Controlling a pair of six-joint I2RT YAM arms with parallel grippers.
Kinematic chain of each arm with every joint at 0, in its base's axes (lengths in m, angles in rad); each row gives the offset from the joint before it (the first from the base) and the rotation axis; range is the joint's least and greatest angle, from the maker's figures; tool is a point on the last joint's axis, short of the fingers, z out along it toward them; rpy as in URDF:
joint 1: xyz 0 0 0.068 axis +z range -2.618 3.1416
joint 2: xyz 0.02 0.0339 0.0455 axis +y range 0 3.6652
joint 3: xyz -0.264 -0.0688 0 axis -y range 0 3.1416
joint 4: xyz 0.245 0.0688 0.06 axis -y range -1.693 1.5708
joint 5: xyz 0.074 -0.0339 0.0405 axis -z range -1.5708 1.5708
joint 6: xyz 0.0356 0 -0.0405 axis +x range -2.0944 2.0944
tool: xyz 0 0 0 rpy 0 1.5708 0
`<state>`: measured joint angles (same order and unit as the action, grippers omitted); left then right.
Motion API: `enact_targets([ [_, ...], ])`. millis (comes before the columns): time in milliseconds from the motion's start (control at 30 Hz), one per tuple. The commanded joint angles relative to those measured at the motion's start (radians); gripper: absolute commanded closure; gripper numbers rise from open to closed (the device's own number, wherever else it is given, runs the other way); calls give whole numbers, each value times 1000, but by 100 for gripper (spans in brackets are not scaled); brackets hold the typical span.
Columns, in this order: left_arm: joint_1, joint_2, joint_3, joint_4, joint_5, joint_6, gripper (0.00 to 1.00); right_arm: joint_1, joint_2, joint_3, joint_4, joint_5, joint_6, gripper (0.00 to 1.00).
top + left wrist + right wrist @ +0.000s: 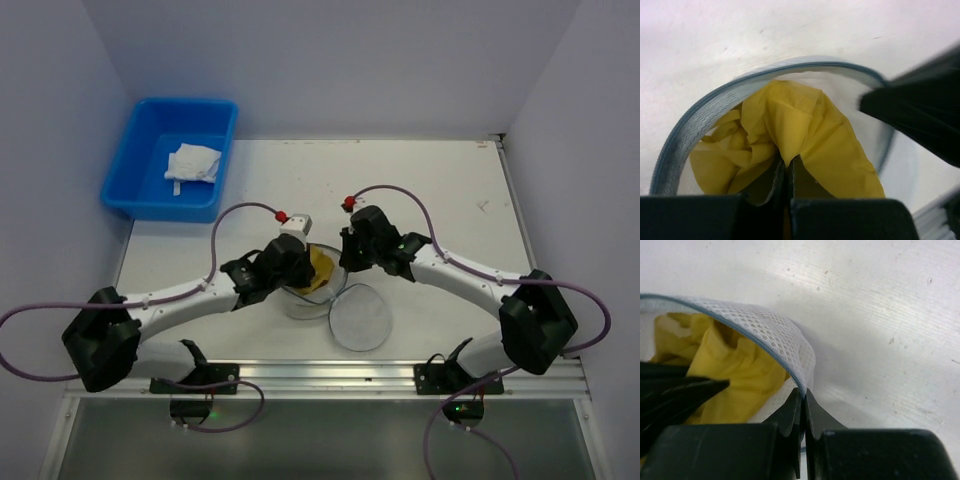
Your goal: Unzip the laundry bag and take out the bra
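The right pincer (804, 406) clamps the laundry bag (762, 329) rim beside it, steadying it while the left pincer (788, 174) nips the bra (812, 135).

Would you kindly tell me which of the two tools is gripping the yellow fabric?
The left tool: its tips are shut on the yellow bra inside the laundry bag, whereas the right tool pinches the bag's mesh rim instead.

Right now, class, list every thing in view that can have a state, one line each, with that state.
laundry bag: unzipped, mouth open
flap: folded out, lying flat
bra: crumpled, inside the bag
left gripper: shut on the bra
right gripper: shut on the bag's rim
blue tub: upright, holding a white cloth
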<state>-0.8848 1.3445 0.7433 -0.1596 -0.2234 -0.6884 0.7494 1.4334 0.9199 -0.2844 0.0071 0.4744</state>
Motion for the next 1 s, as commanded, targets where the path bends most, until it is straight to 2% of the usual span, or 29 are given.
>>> enact_targets([
  [0,-5,-123,-37,150,122,147,100,-7,35,92,-33,41,-37,100],
  [100,-5,-208,-67,253,183,199,100,-7,81,119,-50,19,-49,100],
  [267,7,-254,-90,385,214,156,100,-7,96,99,-44,-1,-40,100],
  [367,50,-277,-84,468,210,92,100,-7,84,73,-44,-2,-39,100],
  [467,144,-315,-55,531,200,34,100,-7,68,42,-44,11,-39,100],
  [500,193,-323,-35,531,191,27,100,-7,67,34,-42,13,-37,100],
  [600,237,-338,86,499,125,72,100,-8,67,11,-41,11,-26,100],
  [633,242,-331,172,438,60,117,100,-8,67,2,-39,10,-23,100],
  [733,274,-300,287,314,-74,202,100,-7,67,-7,-39,10,-22,100],
  [767,289,-288,347,283,-158,251,100,-7,65,-9,-41,10,-23,100],
  [867,406,-225,428,172,-235,305,100,-7,58,-9,-38,4,-26,100],
  [967,616,-151,479,164,-215,320,100,-7,53,-3,-38,-1,-31,100],
])
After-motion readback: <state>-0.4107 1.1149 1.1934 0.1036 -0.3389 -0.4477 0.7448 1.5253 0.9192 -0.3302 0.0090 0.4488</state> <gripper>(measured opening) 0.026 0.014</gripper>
